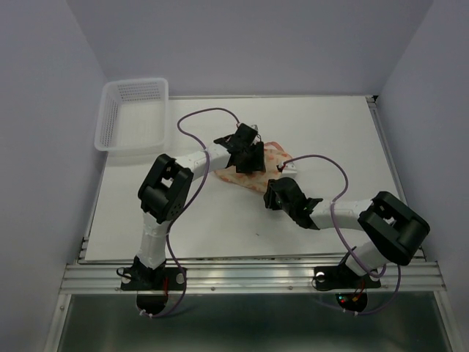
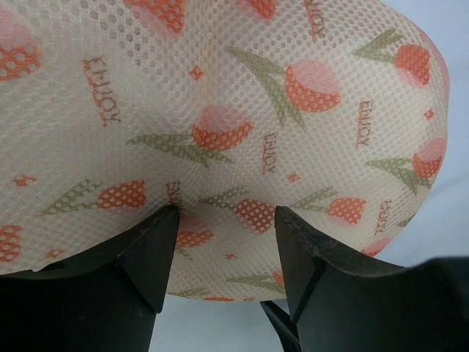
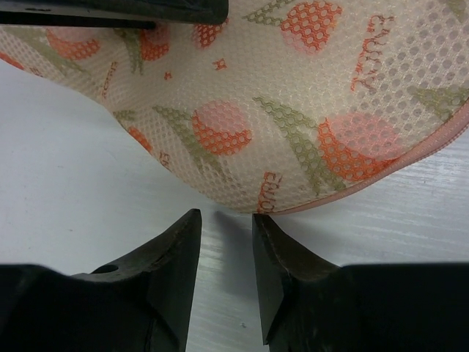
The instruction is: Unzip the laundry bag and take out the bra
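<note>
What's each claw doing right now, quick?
Left gripper: open, fingers set against the laundry bag.
Right gripper: open, empty, just short of the laundry bag.

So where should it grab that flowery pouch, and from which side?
Probably the pink-edged rim of the pouch, coming in low from the near side, where the right gripper sits open. The pouch rests on the table, so its thin rim suits a pinch better than its broad mesh top.
</note>
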### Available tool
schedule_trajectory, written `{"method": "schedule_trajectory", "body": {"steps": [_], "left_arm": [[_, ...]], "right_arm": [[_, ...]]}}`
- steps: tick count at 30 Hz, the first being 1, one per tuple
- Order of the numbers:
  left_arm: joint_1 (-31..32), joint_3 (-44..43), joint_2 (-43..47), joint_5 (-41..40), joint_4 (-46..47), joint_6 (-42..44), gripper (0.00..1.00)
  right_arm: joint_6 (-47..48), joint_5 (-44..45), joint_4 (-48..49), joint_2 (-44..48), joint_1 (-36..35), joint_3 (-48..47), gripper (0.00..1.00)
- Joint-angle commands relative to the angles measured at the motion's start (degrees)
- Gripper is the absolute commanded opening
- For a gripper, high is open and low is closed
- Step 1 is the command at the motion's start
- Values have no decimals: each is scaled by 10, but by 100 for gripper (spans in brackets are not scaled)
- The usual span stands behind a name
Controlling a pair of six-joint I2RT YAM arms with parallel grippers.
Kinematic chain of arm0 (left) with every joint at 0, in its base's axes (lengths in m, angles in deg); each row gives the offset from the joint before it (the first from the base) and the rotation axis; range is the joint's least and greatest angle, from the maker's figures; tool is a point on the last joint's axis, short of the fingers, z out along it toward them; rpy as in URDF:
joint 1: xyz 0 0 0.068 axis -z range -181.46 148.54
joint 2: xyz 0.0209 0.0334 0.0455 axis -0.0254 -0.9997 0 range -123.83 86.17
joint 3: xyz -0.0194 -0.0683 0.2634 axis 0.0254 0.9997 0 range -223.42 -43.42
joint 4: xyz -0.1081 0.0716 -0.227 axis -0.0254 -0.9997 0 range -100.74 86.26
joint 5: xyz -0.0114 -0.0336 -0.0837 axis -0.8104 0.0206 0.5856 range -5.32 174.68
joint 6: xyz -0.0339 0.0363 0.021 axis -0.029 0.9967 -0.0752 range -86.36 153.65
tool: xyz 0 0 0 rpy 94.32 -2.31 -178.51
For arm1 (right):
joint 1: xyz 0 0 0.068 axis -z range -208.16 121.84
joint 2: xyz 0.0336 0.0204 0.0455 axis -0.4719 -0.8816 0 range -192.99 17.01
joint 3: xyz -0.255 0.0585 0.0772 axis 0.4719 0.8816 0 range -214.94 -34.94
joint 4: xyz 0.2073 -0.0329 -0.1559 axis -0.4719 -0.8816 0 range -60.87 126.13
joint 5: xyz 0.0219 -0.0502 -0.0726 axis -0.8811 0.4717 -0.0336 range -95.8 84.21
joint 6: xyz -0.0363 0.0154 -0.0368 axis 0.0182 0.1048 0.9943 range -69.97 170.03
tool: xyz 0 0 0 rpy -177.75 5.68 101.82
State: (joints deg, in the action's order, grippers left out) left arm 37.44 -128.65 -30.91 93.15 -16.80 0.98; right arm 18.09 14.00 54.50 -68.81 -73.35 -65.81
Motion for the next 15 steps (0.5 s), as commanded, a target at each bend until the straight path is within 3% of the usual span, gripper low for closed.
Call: {"method": "schedule_trajectory", "body": {"steps": [1, 15], "left_arm": [[3, -24, 4, 8, -11, -1, 66], [3, -42, 4, 6, -40, 7, 66]], "right_arm": [[-7, 34, 46, -13, -6, 5, 39], [7, 96, 82, -27, -6, 19, 35]]}}
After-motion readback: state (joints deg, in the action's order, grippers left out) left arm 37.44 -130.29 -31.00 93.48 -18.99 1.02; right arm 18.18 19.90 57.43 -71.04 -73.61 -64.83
